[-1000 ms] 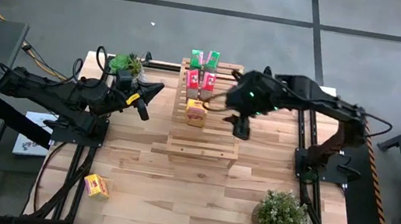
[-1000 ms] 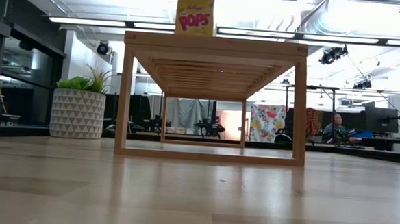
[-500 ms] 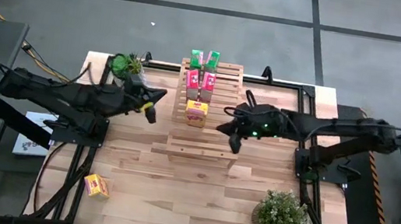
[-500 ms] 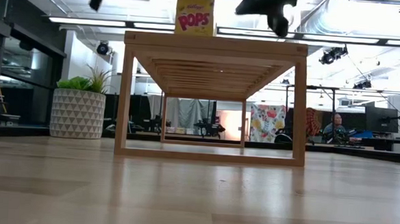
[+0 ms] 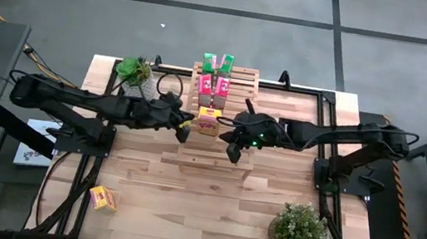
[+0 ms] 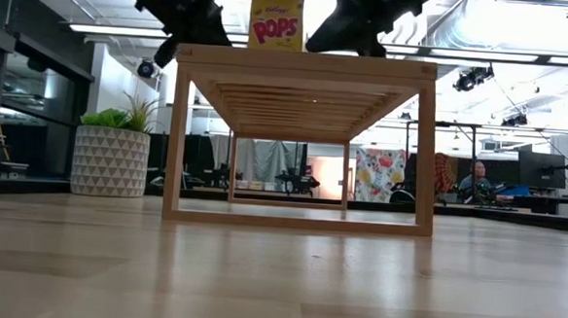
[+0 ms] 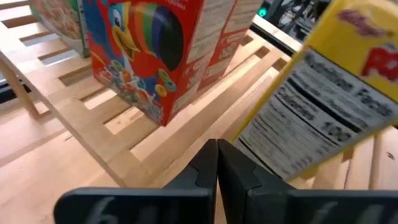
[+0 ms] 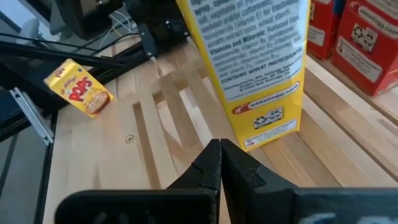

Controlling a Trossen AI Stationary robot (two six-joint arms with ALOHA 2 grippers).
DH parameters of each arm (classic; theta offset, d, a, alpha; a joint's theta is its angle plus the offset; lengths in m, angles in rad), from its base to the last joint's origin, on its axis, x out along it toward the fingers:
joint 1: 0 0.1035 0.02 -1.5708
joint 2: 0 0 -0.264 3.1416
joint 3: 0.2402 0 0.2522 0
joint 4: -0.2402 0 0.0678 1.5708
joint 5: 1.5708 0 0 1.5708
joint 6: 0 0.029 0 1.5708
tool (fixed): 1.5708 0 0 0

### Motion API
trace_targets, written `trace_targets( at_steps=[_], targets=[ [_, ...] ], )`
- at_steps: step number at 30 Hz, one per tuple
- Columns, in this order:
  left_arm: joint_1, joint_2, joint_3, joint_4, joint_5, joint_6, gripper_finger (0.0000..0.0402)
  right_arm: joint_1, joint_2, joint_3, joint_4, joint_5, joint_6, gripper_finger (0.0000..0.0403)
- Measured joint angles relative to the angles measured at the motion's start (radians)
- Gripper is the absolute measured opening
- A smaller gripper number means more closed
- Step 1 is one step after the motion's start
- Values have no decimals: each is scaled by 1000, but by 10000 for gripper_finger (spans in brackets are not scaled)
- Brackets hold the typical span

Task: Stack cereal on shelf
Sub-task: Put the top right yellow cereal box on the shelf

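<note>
On the wooden shelf (image 5: 213,149), a yellow cereal box (image 5: 209,121) stands upright on the top slats, nearer the table's front than two red boxes (image 5: 214,88) and two green boxes (image 5: 217,63). Another yellow box (image 5: 103,198) lies on the table at the near left. My left gripper (image 5: 185,134) is shut just left of the standing yellow box (image 7: 323,106), low over the slats. My right gripper (image 5: 231,152) is shut just right of the box (image 8: 249,68). In the low view both grippers flank the box (image 6: 277,22).
A potted plant (image 5: 135,69) stands at the table's far left corner and a bushier one (image 5: 298,230) at the near right. Bare tabletop (image 5: 184,208) lies in front of the shelf. In the low view, a person sits in the room behind.
My right gripper has moved in beside the yellow box, dropped low over the shelf top and shut. My left gripper has gone right toward the shelf and down, ending beside the box. The yellow box has stayed in place.
</note>
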Motion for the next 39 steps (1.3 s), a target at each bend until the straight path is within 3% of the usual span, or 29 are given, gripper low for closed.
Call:
trace_targets(
  at_steps=[13, 26, 39],
  targets=[
    [10, 26, 0, 138, 49, 53, 0, -17, 3, 1, 26, 13, 0, 0],
    [8, 25, 0, 142, 132, -41, 0, -15, 2, 1, 15, 25, -8, 0],
    [-64, 27, 0, 85, 189, -86, 0, -25, 1, 1, 41, 112, -8, 0]
  ],
)
